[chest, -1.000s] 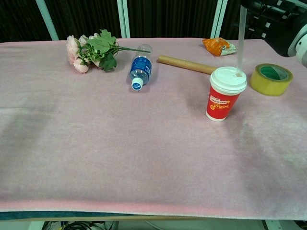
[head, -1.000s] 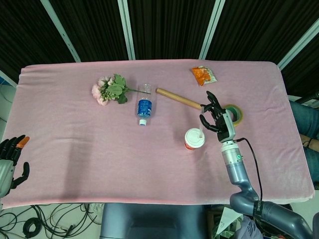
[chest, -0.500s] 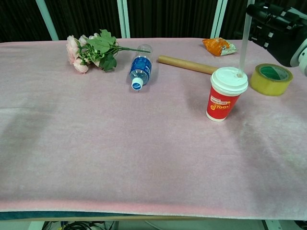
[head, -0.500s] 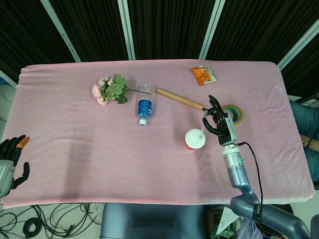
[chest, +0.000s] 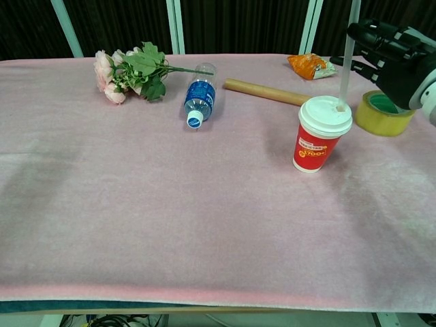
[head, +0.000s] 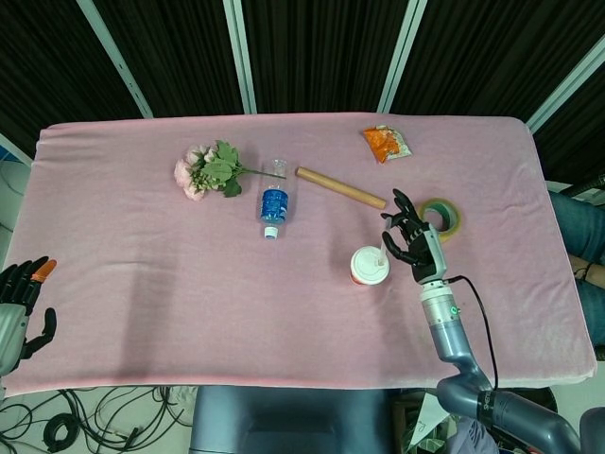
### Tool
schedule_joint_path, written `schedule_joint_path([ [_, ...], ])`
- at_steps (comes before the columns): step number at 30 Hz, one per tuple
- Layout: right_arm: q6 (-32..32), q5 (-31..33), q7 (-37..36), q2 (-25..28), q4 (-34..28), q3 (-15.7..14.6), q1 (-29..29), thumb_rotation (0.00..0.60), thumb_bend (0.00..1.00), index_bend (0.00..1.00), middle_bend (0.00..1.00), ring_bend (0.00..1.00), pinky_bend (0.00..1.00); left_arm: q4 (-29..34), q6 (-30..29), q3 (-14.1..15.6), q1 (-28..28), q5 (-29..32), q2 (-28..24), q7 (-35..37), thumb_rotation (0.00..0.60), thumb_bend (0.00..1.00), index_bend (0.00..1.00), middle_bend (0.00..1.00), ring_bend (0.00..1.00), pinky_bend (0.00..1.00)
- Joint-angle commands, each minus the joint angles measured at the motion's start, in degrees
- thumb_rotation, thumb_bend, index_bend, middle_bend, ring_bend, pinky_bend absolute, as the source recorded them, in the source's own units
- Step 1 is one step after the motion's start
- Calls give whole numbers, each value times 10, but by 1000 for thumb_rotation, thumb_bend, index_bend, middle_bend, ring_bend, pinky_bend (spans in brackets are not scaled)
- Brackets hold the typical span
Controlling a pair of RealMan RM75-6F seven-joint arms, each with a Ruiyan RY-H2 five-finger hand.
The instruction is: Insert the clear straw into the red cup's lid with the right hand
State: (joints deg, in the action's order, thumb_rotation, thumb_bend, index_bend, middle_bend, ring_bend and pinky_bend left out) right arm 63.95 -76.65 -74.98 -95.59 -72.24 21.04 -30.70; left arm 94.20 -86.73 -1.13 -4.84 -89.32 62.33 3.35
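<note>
The red cup (chest: pixel 313 146) with its white lid (chest: pixel 325 114) stands upright at the right of the pink table; it also shows in the head view as the red cup (head: pixel 368 267). The clear straw (chest: pixel 347 58) rises nearly upright from the lid's hole, its lower end in the hole. My right hand (chest: pixel 395 58) is just right of the cup, above the tape roll, and its fingertips (chest: pixel 360 30) pinch the straw partway up. The head view shows the right hand (head: pixel 412 242) beside the cup. My left hand (head: pixel 19 305) hangs off the table's near left corner, fingers apart, holding nothing.
A yellow tape roll (chest: pixel 383 113) lies right of the cup, under my right hand. A brown tube (chest: pixel 264 91) lies just behind the cup. A water bottle (chest: pixel 198 96), a flower bunch (chest: pixel 133 71) and an orange snack packet (chest: pixel 310 66) sit farther back.
My right hand has come down and nearer the cup, carrying the straw with it. The straw's lower end stays at the lid's hole. The left hand has not moved.
</note>
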Motion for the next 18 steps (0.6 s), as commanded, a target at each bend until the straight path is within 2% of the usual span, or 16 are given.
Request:
schedule_joint_path([
  [1,0,-5,-7,-2,6,-5,1,600,367,599,50,15,175,0,0,0,0,0,0,-1,600,621,96,41,0,0],
  [18,-2,-14,-18,-5,30,-29,10,600,366,600,50,14,175,0,0,0,0,0,0,-2,600,620,96,41,0,0],
])
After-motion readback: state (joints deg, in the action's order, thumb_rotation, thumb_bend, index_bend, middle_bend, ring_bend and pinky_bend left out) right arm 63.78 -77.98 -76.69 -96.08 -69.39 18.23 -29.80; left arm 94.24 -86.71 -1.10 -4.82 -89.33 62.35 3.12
